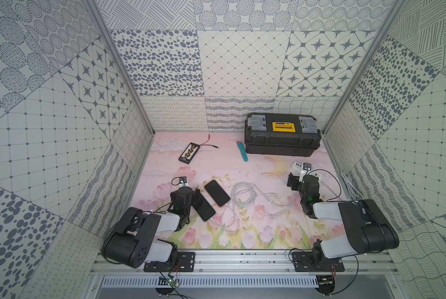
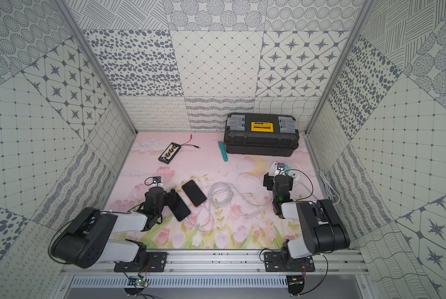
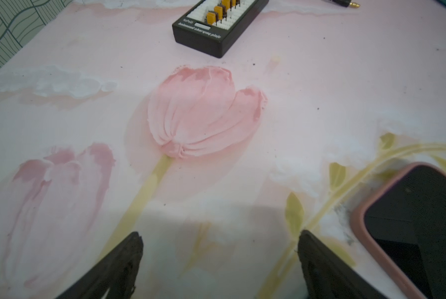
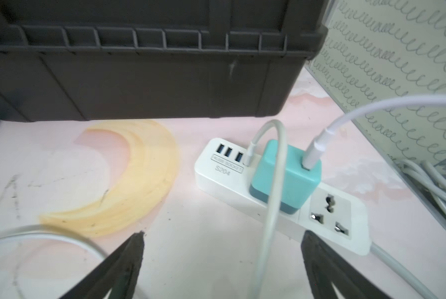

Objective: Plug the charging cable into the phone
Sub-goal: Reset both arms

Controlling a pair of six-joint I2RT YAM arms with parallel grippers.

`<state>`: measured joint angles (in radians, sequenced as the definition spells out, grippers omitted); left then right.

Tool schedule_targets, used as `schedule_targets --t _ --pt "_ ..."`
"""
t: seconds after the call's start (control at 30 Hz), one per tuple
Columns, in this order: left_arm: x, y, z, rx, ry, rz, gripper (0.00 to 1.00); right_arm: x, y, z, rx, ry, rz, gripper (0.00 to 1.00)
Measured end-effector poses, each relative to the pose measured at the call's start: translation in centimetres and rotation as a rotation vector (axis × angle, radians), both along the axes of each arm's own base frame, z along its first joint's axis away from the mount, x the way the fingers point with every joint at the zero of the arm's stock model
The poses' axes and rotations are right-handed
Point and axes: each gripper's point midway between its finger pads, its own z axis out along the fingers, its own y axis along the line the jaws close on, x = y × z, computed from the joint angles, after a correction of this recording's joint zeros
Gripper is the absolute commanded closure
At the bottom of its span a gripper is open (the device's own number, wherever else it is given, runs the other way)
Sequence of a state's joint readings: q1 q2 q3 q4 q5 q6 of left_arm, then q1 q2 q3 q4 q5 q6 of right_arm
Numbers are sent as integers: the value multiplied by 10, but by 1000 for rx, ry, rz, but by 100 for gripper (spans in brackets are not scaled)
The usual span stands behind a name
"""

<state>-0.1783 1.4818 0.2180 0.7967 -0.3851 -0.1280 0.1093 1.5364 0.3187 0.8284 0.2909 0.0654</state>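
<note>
Two dark phones lie side by side on the pink flowered mat in both top views. One phone [image 1: 216, 192] [image 2: 193, 192], in a pink case, is at the middle. The other lies right beside my left gripper [image 1: 187, 192] [image 3: 220, 234], which is open and empty. White charging cable [image 1: 245, 196] [image 2: 221, 196] coils right of the phones, and its strands reach each phone's near end; I cannot tell whether they are plugged in. My right gripper [image 1: 303, 178] [image 4: 223, 234] is open at the power strip [image 4: 242, 186]. A cable strand [image 4: 271, 207] passes between its fingers, ungripped.
A teal charger [image 4: 286, 178] sits in the strip with cables plugged in. A black toolbox [image 1: 281, 137] stands at the back right with a teal tool [image 1: 242, 151] beside it. A black charging board [image 1: 189, 153] with leads lies at the back left. Cords [image 1: 348, 183] run along the right wall.
</note>
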Motion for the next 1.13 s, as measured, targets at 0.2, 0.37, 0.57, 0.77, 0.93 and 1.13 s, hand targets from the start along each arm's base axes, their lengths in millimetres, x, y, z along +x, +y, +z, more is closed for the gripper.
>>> schedule_targets --t 0.2,0.37,0.57,0.77,0.93,1.13 --pt "33 -3 16 -48 -73 -81 1 10 -6 6 33 -43 24 3" --pt "59 0 39 -107 -137 -137 1 21 -5 22 56 -96 47 3" --pt "62 -7 41 -152 -141 -197 1 21 -3 22 63 -96 62 3" --pt "62 -14 41 -175 -136 -235 1 22 2 21 69 -90 90 3" --pt "61 -17 40 -186 -130 -252 1 25 14 21 73 -75 162 3" --pt "61 -19 41 -192 -130 -261 1 25 19 19 76 -64 193 3"
